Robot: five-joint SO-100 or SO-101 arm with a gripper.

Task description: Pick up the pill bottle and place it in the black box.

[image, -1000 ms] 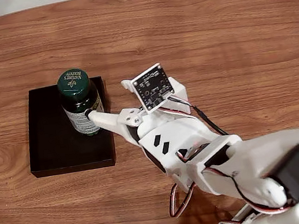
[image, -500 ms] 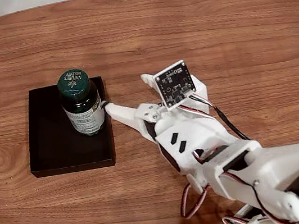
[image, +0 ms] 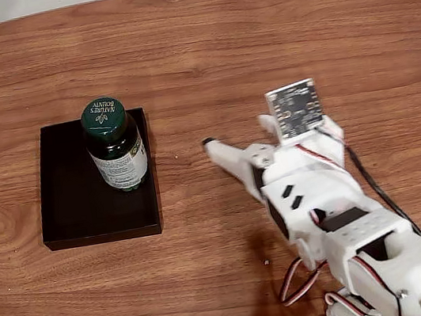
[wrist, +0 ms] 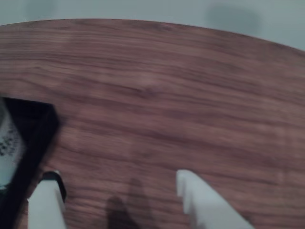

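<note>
The pill bottle (image: pixel 116 145) stands upright inside the black box (image: pixel 73 200), against its right wall, green cap up and white label facing front. My gripper (image: pixel 236 132) is over bare table to the right of the box, apart from the bottle, open with nothing in it. In the wrist view the gripper (wrist: pixel 116 179) shows two white fingers spread wide over wood. The black box wall (wrist: pixel 33 138) sits at the left edge there, with a blurred bit of the bottle's white label (wrist: pixel 7 143) behind it.
The wooden table (image: pixel 256 38) has a curved far edge at the top, with a pale wall behind. My white arm and its wires (image: pixel 341 225) cover the lower right.
My gripper has let go of the bottle and drawn back to the right, away from the box. The bottle stays standing in the box.
</note>
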